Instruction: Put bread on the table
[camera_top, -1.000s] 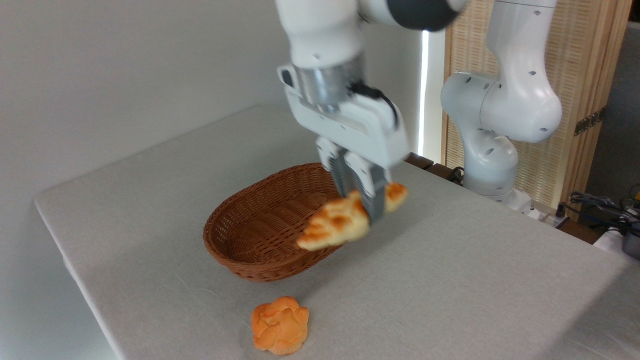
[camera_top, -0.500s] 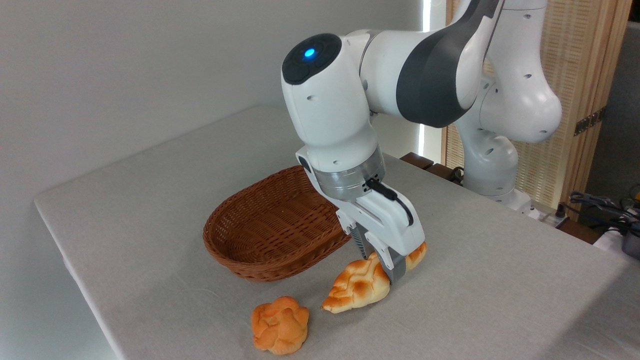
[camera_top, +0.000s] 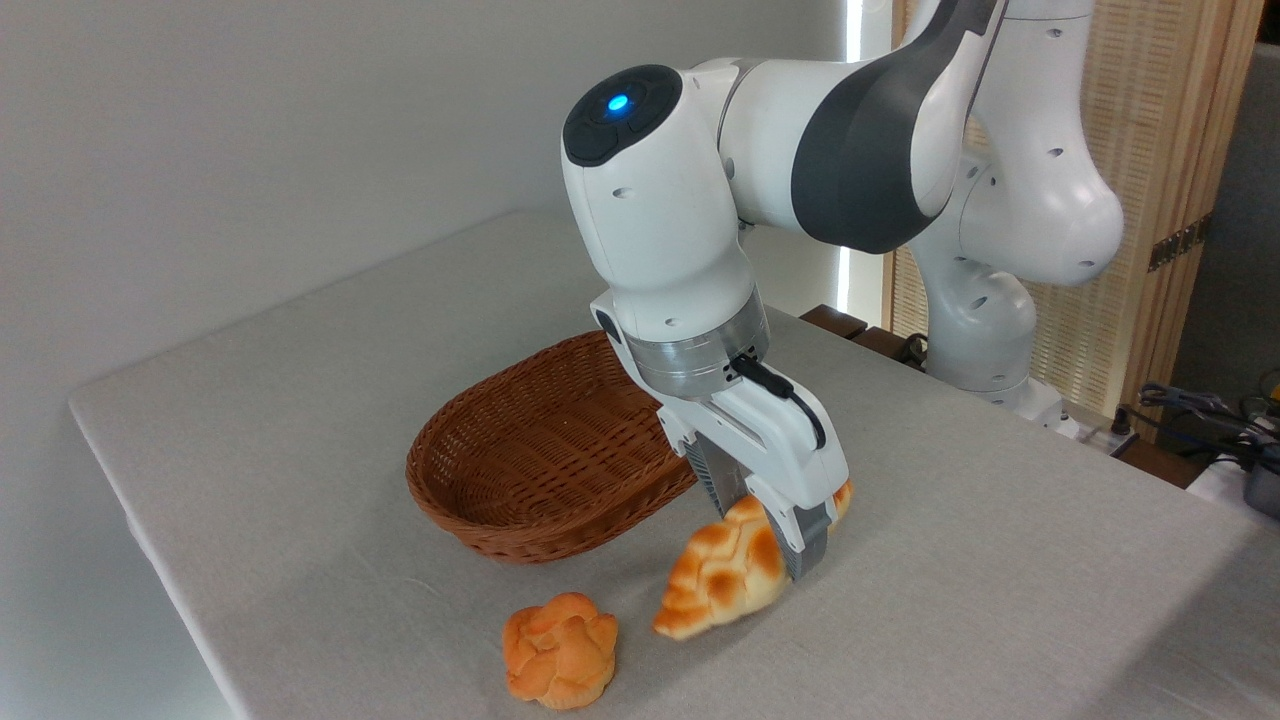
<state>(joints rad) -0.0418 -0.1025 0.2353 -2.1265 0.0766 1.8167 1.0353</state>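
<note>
The elongated braided loaf of bread (camera_top: 722, 580), pale golden with toasted brown patches, lies on the large light grey, cloth-like table (camera_top: 950, 560), its pointed near end toward seven o'clock and its far end toward one o'clock, behind the gripper. The white two-finger gripper (camera_top: 765, 525) of the white and dark grey robot arm (camera_top: 760, 180) reaches down over the upper half of the loaf. Its fingers (camera_top: 805, 540) straddle the bread, one on each side; they have opened and let go of it. The brown oval wicker basket (camera_top: 500, 480) sits just at ten o'clock from the loaf, its inside bare, its near rim close to the bread but apart from it. A small round orange knotted bun (camera_top: 560, 650) rests on the table at eight o'clock from the loaf, near its pointed tip, without touching.
</note>
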